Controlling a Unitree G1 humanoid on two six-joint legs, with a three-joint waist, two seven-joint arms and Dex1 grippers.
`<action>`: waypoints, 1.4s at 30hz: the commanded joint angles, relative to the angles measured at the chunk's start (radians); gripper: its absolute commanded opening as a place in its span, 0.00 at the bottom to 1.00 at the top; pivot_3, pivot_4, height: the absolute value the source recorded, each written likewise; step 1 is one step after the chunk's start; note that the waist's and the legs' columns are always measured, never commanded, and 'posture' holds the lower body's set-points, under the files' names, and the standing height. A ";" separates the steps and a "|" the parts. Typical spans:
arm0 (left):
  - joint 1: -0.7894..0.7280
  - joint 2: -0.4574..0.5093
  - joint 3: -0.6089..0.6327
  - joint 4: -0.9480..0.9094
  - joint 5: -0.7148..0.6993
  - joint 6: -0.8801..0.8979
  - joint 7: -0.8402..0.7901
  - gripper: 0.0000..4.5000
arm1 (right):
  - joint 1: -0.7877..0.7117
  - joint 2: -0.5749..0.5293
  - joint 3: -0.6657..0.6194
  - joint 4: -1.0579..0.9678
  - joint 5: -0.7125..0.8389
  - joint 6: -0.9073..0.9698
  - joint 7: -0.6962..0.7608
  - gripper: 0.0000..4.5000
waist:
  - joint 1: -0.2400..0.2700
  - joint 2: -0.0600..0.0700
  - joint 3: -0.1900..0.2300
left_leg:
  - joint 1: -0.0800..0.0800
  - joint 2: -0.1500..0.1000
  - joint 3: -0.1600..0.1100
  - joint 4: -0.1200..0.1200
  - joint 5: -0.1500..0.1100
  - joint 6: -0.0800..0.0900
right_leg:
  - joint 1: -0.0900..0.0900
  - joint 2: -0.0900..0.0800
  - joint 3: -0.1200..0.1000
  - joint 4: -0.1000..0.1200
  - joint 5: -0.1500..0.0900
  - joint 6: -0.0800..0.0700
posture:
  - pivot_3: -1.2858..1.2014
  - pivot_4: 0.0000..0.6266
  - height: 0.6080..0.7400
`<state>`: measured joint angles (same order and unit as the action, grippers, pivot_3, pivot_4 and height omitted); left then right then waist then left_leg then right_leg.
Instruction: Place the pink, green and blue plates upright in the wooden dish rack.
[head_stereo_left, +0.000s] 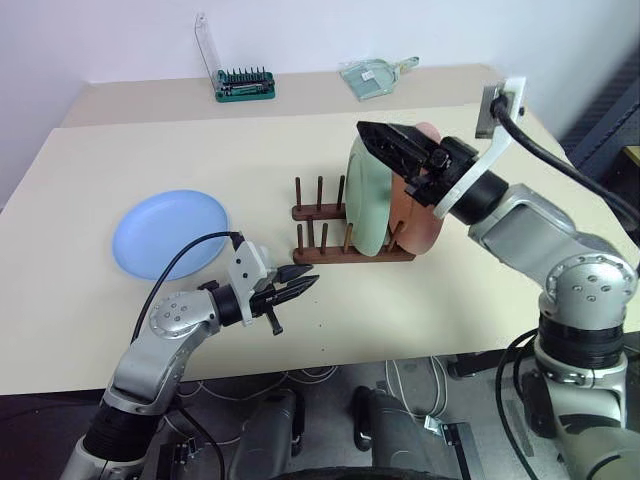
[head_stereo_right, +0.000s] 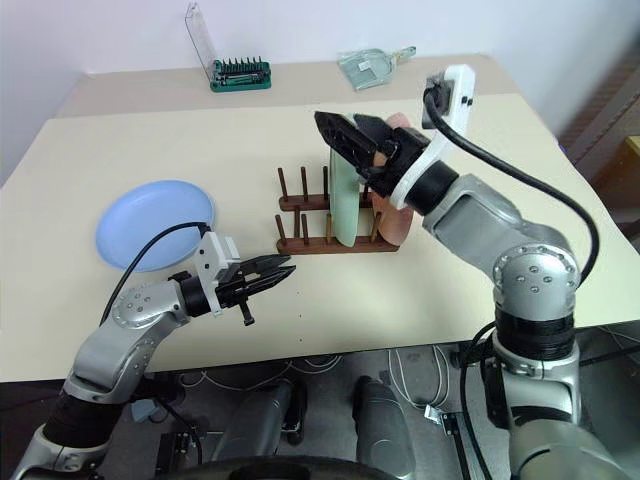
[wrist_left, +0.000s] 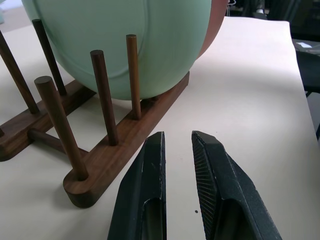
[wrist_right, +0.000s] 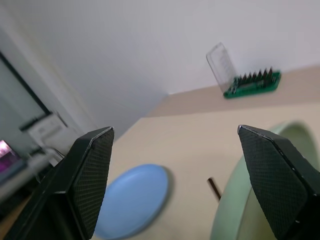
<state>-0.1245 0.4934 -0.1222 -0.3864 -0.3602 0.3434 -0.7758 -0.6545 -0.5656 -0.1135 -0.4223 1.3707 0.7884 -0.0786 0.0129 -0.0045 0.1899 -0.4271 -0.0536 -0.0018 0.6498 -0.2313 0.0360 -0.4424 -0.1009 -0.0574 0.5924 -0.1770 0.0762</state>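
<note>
Left eye view shows me three round smooth plates: the green plate (head_stereo_left: 366, 200) and pink plate (head_stereo_left: 418, 225) stand up in the wooden dish rack (head_stereo_left: 345, 235), and the blue plate (head_stereo_left: 170, 233) lies flat on the table (head_stereo_left: 100, 160). My right gripper (head_stereo_left: 392, 148) is spread wide over the green plate's top. My left gripper (head_stereo_left: 297, 281) is nearly pressed together, holding nothing, by the rack's end.
</note>
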 joint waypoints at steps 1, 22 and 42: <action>0.002 0.003 0.036 -0.029 -0.015 -0.016 0.008 0.19 | -0.037 -0.038 -0.012 -0.041 -0.056 0.004 0.080 0.89 | 0.000 0.000 0.000 | 0.000 0.000 0.000 0.000 0.000 0.000 | 0.000 0.000 0.000 0.000 0.000 0.000 | 0.52 0.24 1.00; -0.184 -0.015 0.731 0.106 -0.027 0.599 0.837 0.98 | -0.124 -0.084 0.231 0.071 -0.703 -0.276 0.830 0.90 | 0.002 -0.008 0.004 | 0.000 -0.001 0.000 0.002 0.000 0.000 | 0.001 0.003 -0.002 0.001 0.003 0.006 | 0.52 0.24 1.00; -0.221 -0.121 0.753 0.184 -0.053 0.766 0.854 0.01 | -0.096 -0.028 0.212 0.007 -0.753 -0.218 0.861 0.90 | 0.001 -0.010 0.003 | 0.001 -0.001 -0.001 0.001 -0.001 -0.006 | 0.000 0.000 0.000 0.001 0.004 0.004 | 0.52 0.24 1.00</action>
<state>-0.3466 0.3812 0.6343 -0.2068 -0.4232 1.1180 0.0708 -0.7444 -0.5954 0.1334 -0.3751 0.6221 0.5714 0.7907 0.0137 -0.0140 0.1930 -0.4262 -0.0543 -0.0031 0.6503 -0.2328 0.0301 -0.4428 -0.1008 -0.0578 0.5937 -0.1728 0.0804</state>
